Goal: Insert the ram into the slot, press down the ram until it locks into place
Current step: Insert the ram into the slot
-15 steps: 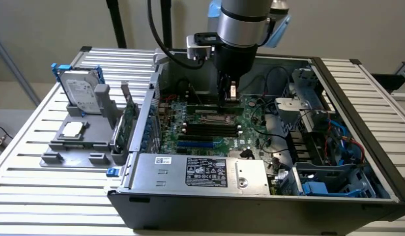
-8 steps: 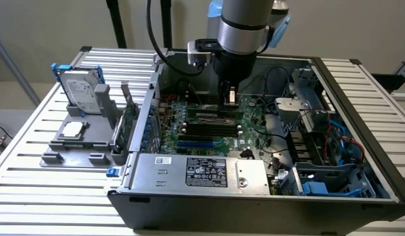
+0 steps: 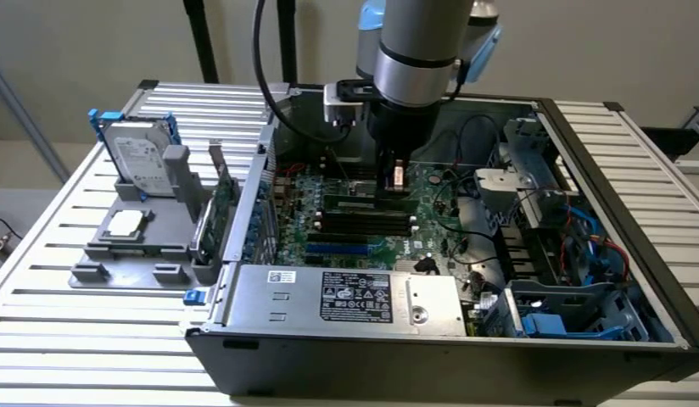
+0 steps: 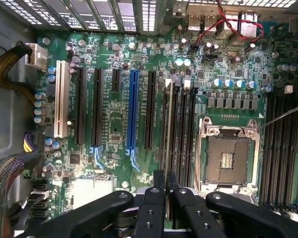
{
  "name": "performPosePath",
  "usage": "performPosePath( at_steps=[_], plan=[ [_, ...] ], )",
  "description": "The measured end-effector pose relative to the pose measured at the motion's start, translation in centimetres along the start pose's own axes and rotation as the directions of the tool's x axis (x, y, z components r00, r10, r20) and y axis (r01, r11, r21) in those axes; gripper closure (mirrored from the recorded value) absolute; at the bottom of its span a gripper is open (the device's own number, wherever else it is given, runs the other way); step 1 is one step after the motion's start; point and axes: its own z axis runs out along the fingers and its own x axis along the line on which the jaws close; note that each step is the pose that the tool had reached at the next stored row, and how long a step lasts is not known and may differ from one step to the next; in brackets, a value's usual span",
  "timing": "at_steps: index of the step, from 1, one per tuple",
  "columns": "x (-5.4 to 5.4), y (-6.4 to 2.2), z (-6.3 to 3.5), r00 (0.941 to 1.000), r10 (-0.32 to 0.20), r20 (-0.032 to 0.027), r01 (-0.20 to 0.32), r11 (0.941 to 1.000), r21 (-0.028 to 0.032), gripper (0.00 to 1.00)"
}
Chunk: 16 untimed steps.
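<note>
From my station I see the arm [image 3: 417, 51] reaching down into the open computer case [image 3: 440, 365], which sits on the slatted counter [image 3: 55, 280]. The gripper [image 3: 396, 180] hangs low over the bank of black memory sockets in the middle of the motherboard. In the wrist view the gripper [image 4: 166, 174] is closed, its two fingers [image 4: 158, 198] drawn together with a thin dark slit between them. The ram [image 4: 166, 119] is on edge above the slot [image 4: 169, 148], the socket of the bank nearest the blue connector slot [image 4: 133, 109]. It shows as a thin pale strip running the length of that socket. In the exterior view the ram [image 3: 366, 201] is a green strip above the bank. The gripper sits over the end of it that lies toward the exterior view's right. I cannot tell whether the fingertips touch the ram's top edge or sit just above it. The neighbouring sockets [image 4: 185, 129] lie parallel beside it, with the open processor socket [image 4: 227, 153] just beyond them. On the counter, at the exterior view's left, a grey fixture [image 3: 123, 246] carries a hard drive [image 3: 140, 157] and an upright green card [image 3: 221, 212].
</note>
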Motion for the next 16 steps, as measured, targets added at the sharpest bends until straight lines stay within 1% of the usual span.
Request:
performPosePath(
  at_steps=[4,5,7,9,10,11,12,16],
  plan=[
    [-0.1,-0.03,0.73,1.0000,-0.003,-0.0008,0.003,1.0000,-0.0001,0.87],
    [-0.2,-0.04,0.89,1.0000,-0.004,-0.0022,0.004,1.0000,-0.0001,0.87],
    [-0.4,-0.05,1.13,1.0000,-0.006,-0.0073,0.006,1.0000,-0.0005,0.87],
    [-0.6,-0.06,1.33,0.9998,-0.007,-0.0165,0.007,1.0000,-0.0006,0.87],
    [-0.7,-0.07,1.43,0.9998,-0.008,-0.0202,0.008,1.0000,-0.0008,0.87],
    [-0.8,-0.07,1.53,0.9997,-0.009,-0.0226,0.009,1.0000,-0.0008,0.87],
    [-0.8,-0.08,1.66,0.9997,-0.010,-0.0238,0.010,1.0000,-0.0010,0.87],
    [-0.8,-0.10,2.27,0.9996,-0.012,-0.0242,0.012,0.9999,-0.0010,0.87]
  ],
)
